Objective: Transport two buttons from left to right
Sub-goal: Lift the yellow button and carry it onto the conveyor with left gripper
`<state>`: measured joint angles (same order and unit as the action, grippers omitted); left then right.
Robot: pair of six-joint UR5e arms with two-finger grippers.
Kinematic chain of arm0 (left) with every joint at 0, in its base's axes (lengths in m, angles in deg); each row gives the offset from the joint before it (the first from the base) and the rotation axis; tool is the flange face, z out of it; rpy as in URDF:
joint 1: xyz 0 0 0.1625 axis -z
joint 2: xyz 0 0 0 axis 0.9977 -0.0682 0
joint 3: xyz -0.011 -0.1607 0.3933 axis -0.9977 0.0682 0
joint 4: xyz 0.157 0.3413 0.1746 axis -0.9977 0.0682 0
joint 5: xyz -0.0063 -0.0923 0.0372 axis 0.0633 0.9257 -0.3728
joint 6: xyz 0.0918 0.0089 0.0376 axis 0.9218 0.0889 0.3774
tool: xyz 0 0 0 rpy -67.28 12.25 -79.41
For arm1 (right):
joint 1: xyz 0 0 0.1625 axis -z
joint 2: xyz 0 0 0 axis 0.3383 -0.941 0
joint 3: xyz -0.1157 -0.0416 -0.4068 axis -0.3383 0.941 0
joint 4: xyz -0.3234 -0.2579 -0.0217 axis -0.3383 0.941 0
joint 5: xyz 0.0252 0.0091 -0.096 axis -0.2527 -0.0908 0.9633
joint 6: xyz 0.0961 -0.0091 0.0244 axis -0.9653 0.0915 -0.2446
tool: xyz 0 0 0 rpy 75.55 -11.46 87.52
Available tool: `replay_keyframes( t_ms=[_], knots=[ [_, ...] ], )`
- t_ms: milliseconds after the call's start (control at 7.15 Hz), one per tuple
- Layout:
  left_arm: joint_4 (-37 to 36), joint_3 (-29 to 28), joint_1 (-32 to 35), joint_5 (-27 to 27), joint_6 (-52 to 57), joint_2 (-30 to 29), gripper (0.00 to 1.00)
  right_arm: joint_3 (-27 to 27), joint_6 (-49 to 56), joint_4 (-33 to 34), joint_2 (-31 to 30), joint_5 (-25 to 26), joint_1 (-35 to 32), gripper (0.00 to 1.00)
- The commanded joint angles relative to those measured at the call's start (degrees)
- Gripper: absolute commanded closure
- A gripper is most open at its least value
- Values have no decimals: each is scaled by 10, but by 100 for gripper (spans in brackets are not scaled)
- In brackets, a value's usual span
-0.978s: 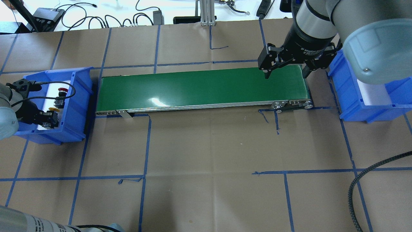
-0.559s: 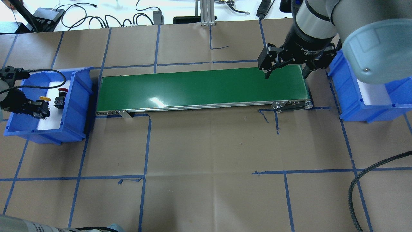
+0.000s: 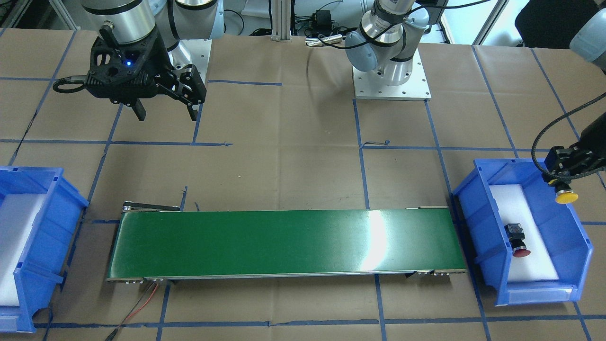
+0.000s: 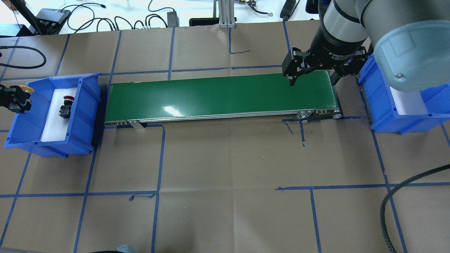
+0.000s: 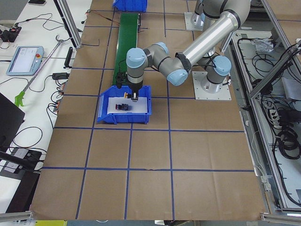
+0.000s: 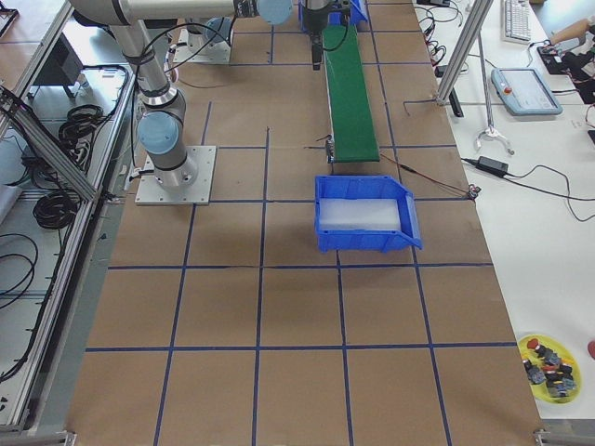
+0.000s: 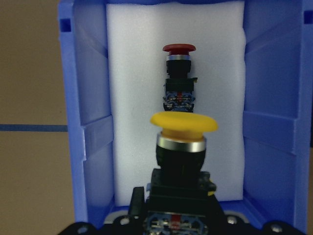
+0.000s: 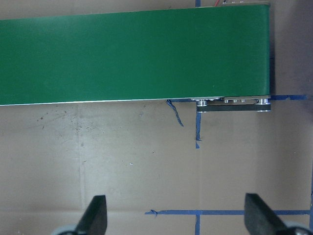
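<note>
**While the left claw grips the yellow button, the red one lies in the left bin**

At your robot's left arm, the left claw (image 3: 560, 176) is closed around the black body of the yellow button (image 7: 183, 142). The yellow cap sticks out past the fingertips. The claw holds this button up off the padding, above the left blue bin (image 3: 476, 222), near the bin wall that is farthest from the belt.

Below it, the red button (image 7: 179, 73) lies on its side on the white foam pad (image 7: 132, 58) that lines the bin floor. Nothing touches it, and it is well apart from the held button.

Just beside the bin, a long green conveyor belt (image 4: 218, 96) runs across the table toward the robot's right.

Near the right end of that belt you find the right claw (image 4: 312, 83). It hangs above the table with its two fingers spread wide and nothing between them.

Beyond that end stands a second blue bin (image 4: 383, 117), also lined with a white pad. Brown paper (image 4: 228, 175) marked with blue tape lines covers the table.
</note>
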<state>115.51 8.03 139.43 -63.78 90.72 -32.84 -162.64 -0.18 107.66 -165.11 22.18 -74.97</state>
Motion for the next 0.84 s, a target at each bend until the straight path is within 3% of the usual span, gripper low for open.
replay_keyframes(
  t_ms=[0,699],
  knots=[
    [45,-59,52,-1,-47,-11,94,-1,0,-1,0,1,0,0],
    [27,-65,220,-29,-252,-44,93,-1,0,-1,0,2,0,0]
  ],
)
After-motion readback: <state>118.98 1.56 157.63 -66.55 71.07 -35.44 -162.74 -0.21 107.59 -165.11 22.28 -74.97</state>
